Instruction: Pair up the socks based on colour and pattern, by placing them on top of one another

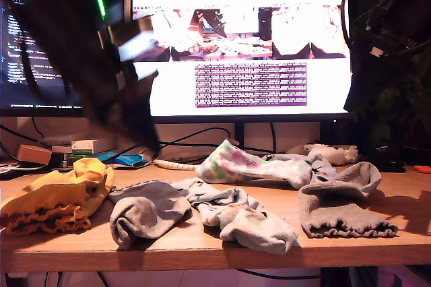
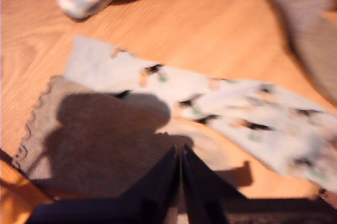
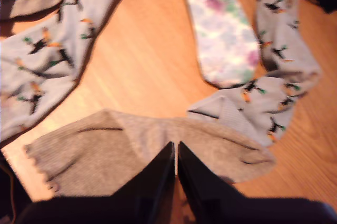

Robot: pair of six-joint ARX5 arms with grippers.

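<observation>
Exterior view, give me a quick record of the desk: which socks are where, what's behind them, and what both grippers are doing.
surface: wooden desk
yellow socks: piled at the exterior view's left
grey sock: bunched, beside the yellow pile
second grey sock: at the exterior view's right, frilly cuff toward the camera
printed sock: crumpled between the grey ones
tie-dye sock: further back, middle
behind: monitor, lit
my first gripper: shut, empty, above the grey sock
my second gripper: shut, empty, above the second grey sock
</observation>
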